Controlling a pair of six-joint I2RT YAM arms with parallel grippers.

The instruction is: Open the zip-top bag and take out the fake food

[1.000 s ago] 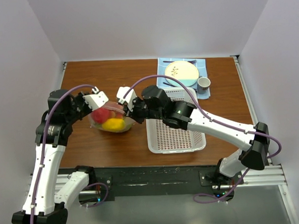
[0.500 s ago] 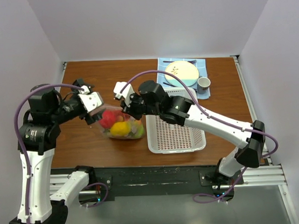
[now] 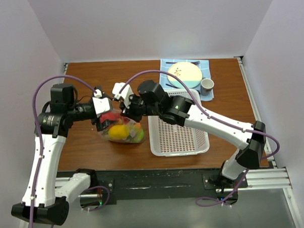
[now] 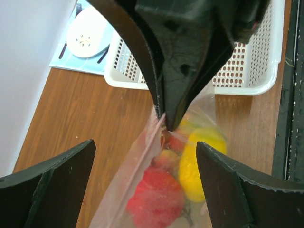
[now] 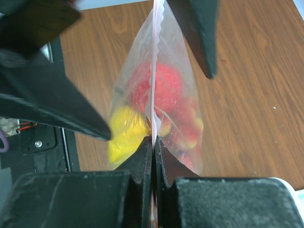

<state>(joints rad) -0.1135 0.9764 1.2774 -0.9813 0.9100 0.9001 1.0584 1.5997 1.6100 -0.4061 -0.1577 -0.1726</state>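
The zip-top bag hangs above the table left of the basket, its sealed top edge upward. It holds the fake food: a yellow lemon, red fruits and some green. My right gripper is shut on the bag's top strip, its jaws pressed together in the right wrist view. My left gripper is open, with its fingers wide apart on either side of the bag's top edge and not touching it. The right gripper's tip shows pinching the strip in the left wrist view.
A white perforated basket stands right of the bag, also in the left wrist view. A plate on a blue mat and a cup sit at the back right. Black rails run along the table's near edge.
My left arm has changed pose and its gripper has come right, close to the right gripper. The bag has shifted slightly right, hanging from the right gripper.
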